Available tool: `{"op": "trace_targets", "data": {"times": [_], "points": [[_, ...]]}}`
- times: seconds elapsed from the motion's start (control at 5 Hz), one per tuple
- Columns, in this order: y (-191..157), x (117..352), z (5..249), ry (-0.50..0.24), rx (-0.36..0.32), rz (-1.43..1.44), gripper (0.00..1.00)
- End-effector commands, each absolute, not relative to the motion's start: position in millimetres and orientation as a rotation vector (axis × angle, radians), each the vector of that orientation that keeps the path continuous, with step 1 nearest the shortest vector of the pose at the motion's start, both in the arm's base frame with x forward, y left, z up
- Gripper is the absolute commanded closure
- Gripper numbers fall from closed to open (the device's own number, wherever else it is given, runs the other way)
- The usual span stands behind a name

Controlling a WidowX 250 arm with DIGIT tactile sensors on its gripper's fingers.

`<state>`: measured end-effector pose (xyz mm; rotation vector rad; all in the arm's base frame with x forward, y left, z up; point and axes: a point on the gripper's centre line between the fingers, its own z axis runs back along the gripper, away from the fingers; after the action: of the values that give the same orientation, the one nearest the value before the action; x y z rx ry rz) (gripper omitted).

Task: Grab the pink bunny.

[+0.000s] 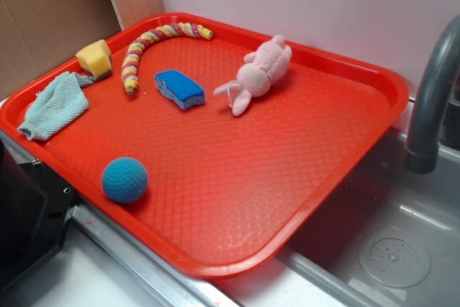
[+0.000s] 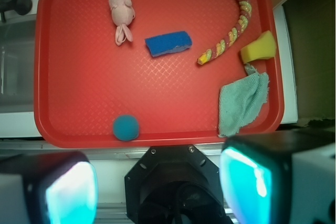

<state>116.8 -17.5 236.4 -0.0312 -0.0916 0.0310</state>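
Jaws stand wide apart and empty on the gripper point(image 2: 157, 182), high above the red tray point(image 2: 157, 124). You will find the pink bunny point(image 2: 121, 4) just beyond the blue sponge point(image 2: 168, 43). Centre over its body, then descend and close across the torso.

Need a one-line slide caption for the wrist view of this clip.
Open gripper high above a red tray, with the pink bunny lying untouched at the far edge beside a blue sponge.
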Motion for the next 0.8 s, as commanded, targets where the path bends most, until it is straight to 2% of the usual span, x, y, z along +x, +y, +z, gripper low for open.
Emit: {"op": "trace_targets", "data": {"times": [0.0,0.2,0.4,0.6], "points": [[-17.5,116.8,236.4,-0.092,-0.031,0.031,0.0],[3.8,151.6,186.5,0.163,0.059,0.205,0.0],[-4.7,196.2,138.5,0.113,0.067,0.169,0.0],[-17.2,237.8,124.5,-0.028,0.027,0.121,0.0]]}}
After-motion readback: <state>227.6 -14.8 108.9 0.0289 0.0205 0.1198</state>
